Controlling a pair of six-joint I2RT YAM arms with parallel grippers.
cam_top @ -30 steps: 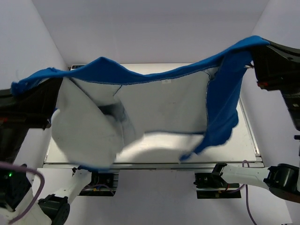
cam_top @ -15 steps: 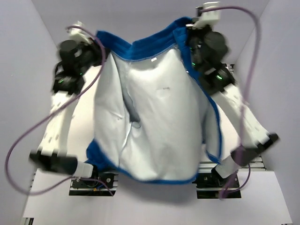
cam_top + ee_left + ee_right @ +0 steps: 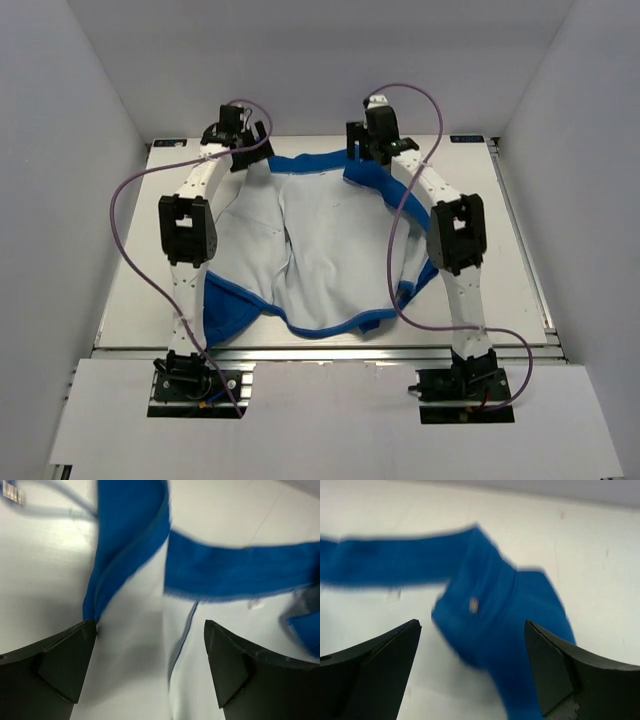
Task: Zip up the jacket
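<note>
jacket (image 3: 320, 250) no longer held aloft, now lying lining-up on table (image 3: 520, 260), left hand (image 3: 245, 133) and right hand (image 3: 368, 138) both released

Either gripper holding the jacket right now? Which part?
Nothing is held. The left gripper and the right gripper both stand open over the far edge of the jacket, which lies on the table, white lining up.

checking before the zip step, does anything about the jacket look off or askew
Yes. The jacket lies lining up on the table, rumpled, with a crease down its middle and a blue corner folded over below the right end effector. Neither end effector holds it.
</note>
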